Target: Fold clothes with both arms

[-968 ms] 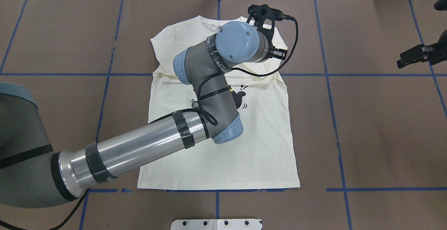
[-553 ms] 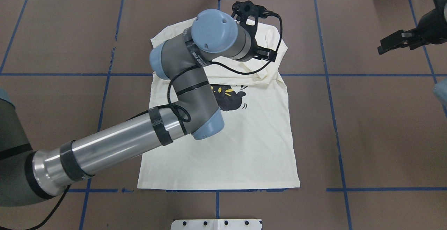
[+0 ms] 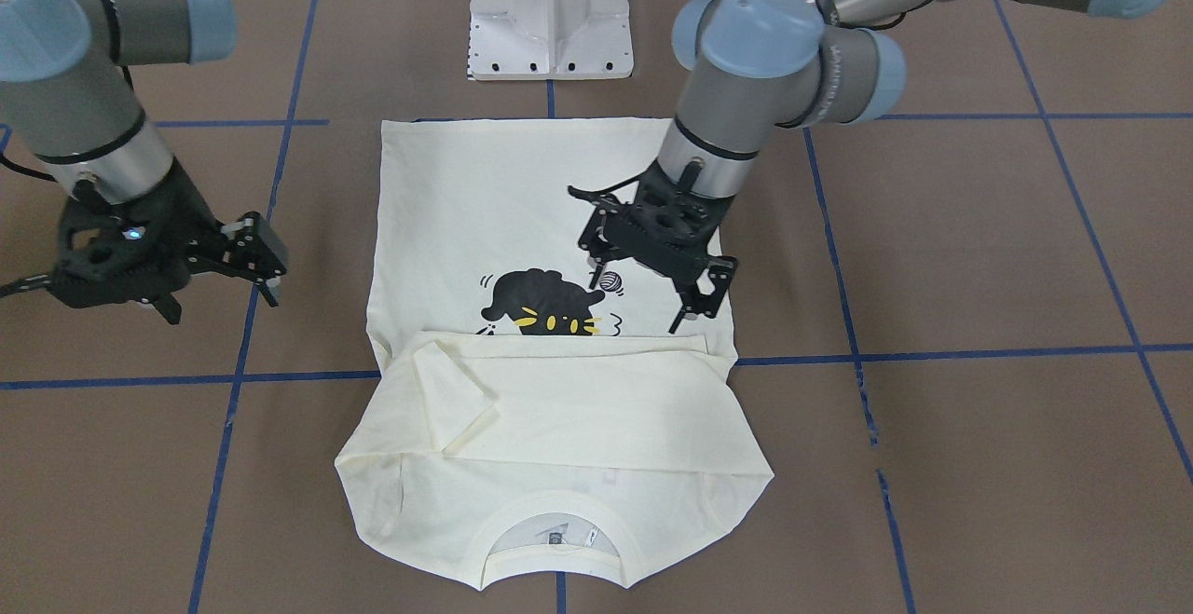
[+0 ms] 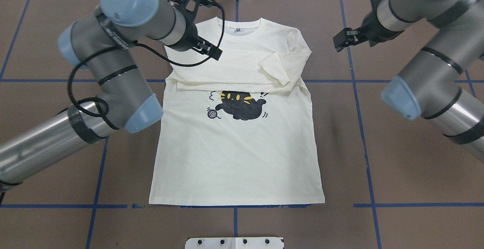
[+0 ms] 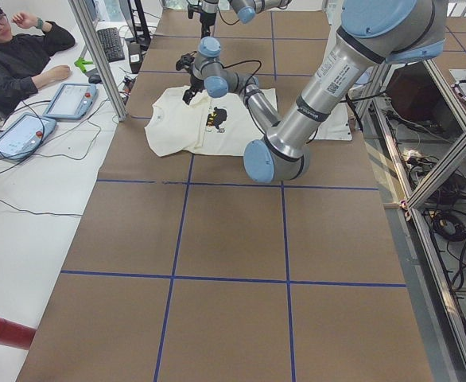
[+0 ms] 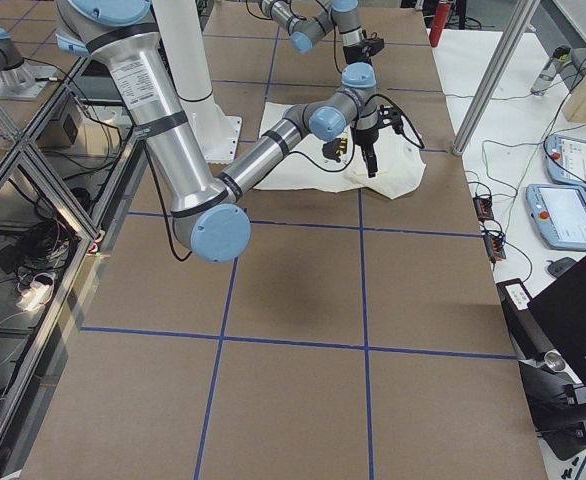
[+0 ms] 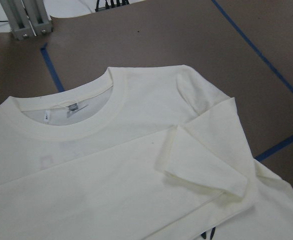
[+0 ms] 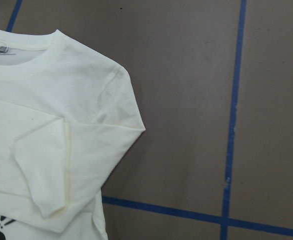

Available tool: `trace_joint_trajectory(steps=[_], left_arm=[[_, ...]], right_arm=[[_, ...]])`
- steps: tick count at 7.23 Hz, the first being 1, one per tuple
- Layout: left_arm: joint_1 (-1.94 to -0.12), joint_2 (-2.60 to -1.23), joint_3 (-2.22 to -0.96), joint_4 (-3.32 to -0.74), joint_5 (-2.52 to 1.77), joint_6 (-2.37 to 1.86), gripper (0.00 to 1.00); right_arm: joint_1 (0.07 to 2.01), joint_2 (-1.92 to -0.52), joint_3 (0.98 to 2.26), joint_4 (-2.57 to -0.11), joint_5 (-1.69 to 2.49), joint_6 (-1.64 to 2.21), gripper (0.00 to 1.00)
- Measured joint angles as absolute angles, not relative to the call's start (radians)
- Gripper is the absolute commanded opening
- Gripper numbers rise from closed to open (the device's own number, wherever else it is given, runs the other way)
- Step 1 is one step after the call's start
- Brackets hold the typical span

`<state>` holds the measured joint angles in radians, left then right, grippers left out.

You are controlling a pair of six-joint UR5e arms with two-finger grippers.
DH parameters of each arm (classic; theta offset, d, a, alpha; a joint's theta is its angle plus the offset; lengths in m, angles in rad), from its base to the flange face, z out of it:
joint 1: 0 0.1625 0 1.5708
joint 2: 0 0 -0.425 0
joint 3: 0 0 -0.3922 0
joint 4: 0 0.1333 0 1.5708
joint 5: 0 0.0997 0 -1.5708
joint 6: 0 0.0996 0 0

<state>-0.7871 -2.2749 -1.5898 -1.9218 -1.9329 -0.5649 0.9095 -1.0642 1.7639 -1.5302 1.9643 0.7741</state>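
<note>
Both grippers are seen with their fingers spread and nothing held between them. The left gripper [image 3: 636, 305] is hung above the shirt [image 4: 238, 158], over the half on the robot's left, and no contact with the cloth can be made out. The right gripper [image 3: 224, 295] is held over the bare table [image 4: 397, 158], just off the shirt's edge on the robot's right.

No writing on the shirt can be read. A small neck label [image 7: 74, 106] is sewn inside the collar [image 4: 239, 25], but its marks are too small. White lettering on a black band around the left arm [image 4: 113, 79] is likewise too blurred. The print is shown as a black cat [image 4: 242, 105] with yellow eyes and whiskers beside a yarn ball [image 4: 212, 113], its upper edge covered by a folded sleeve.

The shirt is laid flat, print up, on the brown table, with the collar away from the robot and the hem next to the white pedestal base [image 4: 234, 242]. Both sleeves are folded across the chest, and one cuff [image 4: 276, 69] lies toward the robot's right. Blue tape lines [image 4: 363, 128] are laid around it in a grid.
</note>
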Motion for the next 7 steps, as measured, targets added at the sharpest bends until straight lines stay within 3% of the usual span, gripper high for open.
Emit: trace_joint_trajectory(steps=[3, 6, 7], left_arm=[[-0.941, -2.123, -1.635, -1.947, -2.107, -0.376, 1.0], [-0.97, -2.077, -1.637, -1.974, -2.156, -0.358, 1.0], [-0.97, -2.073, -1.638, -1.975, -2.158, -0.359, 1.0]], right_arm=[[0.769, -0.794, 1.475, -1.538, 1.795, 0.933, 0.84], [0.684, -0.625, 1.255, -1.541, 1.679, 1.016, 0.68], [0.663, -0.581, 1.19, -1.54, 1.646, 1.046, 0.58]])
